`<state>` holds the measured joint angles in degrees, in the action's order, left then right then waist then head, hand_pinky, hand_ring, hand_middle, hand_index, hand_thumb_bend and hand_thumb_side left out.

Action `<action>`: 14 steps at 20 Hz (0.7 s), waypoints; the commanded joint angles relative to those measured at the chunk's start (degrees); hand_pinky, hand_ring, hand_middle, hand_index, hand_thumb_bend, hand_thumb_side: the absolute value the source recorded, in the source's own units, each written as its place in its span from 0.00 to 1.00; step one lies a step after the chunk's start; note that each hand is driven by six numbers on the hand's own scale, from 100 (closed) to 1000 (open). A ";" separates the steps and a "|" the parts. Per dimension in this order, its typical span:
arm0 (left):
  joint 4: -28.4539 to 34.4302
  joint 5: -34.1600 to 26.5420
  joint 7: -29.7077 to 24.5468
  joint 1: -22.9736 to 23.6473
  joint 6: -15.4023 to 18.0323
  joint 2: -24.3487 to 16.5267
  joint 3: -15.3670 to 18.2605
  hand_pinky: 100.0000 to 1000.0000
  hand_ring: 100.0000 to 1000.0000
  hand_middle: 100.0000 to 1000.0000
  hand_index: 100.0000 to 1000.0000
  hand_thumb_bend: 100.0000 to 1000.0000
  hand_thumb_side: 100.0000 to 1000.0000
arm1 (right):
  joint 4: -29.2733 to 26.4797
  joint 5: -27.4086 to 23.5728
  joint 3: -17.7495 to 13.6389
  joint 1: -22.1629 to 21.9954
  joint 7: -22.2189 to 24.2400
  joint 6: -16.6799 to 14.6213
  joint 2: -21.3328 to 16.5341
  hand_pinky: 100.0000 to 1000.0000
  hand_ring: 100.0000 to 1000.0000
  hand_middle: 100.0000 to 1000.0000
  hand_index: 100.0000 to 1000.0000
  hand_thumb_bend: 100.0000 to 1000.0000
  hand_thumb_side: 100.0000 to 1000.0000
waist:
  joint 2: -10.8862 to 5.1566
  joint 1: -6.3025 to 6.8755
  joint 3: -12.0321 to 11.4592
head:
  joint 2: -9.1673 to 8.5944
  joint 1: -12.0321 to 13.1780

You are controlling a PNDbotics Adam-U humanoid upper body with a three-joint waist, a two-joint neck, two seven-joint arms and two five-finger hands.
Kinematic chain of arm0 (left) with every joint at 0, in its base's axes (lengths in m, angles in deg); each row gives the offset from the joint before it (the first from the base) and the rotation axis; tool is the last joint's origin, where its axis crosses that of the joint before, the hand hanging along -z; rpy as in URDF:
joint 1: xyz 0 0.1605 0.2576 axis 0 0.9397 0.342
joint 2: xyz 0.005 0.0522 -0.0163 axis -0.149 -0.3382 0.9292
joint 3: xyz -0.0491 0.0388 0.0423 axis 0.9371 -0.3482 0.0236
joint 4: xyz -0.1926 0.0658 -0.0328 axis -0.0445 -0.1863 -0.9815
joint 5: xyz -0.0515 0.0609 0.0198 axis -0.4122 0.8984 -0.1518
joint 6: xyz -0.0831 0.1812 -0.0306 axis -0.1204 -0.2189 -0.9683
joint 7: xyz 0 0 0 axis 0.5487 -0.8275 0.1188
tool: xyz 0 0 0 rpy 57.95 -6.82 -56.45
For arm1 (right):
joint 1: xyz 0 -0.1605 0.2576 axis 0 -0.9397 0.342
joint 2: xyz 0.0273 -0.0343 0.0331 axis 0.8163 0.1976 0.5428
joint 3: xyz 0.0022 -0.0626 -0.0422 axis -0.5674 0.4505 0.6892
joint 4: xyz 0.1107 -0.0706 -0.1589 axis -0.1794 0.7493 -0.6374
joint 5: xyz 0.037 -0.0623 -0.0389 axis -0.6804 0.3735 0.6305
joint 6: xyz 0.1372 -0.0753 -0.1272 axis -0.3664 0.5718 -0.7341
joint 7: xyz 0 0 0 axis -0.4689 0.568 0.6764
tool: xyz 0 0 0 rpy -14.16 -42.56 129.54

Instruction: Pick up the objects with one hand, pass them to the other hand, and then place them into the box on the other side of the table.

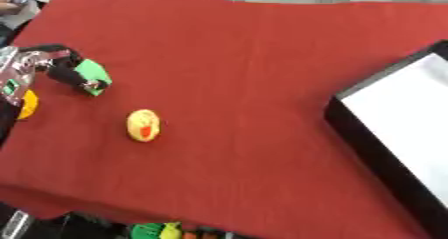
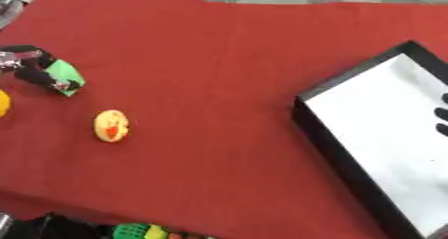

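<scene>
My left hand (image 1: 51,63) comes in from the left edge with its dark fingers curled round a green block (image 1: 93,73), low over the red cloth; I cannot tell whether the block touches it. A yellow round object with a red mark (image 1: 143,125) lies on the cloth to the lower right of that hand. Another yellow-orange object (image 1: 28,104) is half hidden by my left arm. The box (image 2: 317,128), black-walled with a white floor, stands at the right. Only the dark fingertips of my right hand (image 2: 441,114) show, spread over the box floor at the right edge.
The red cloth (image 1: 245,58) covers the whole table. Small green, yellow and orange items (image 1: 166,230) sit below the table's front edge. A wide stretch of cloth lies between the left hand and the box.
</scene>
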<state>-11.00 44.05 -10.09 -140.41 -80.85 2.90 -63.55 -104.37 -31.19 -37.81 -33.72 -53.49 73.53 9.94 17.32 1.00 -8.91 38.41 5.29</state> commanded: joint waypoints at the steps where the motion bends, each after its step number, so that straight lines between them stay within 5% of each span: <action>1: 0.28 0.11 0.27 -1.14 -0.18 -1.15 0.33 0.92 0.90 0.76 0.70 0.33 0.39 | 0.18 0.56 -0.41 -0.05 0.02 0.15 -0.22 1.00 1.00 1.00 1.00 0.00 0.77 | 0.08 0.69 -0.03 | -0.32 0.12; 14: 5.10 -4.86 -2.20 -0.77 0.35 -1.95 -0.56 0.89 0.84 0.69 0.62 0.06 0.20 | 0.27 0.01 -0.50 -0.19 0.01 0.20 -0.46 1.00 1.00 1.00 1.00 0.00 0.76 | -0.35 0.65 -0.32 | -0.69 -0.53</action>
<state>-7.49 40.03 -11.89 -140.35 -80.57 3.15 -64.02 -104.39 -31.23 -38.04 -33.77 -53.48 73.55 9.95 17.32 1.00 -9.09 38.40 4.89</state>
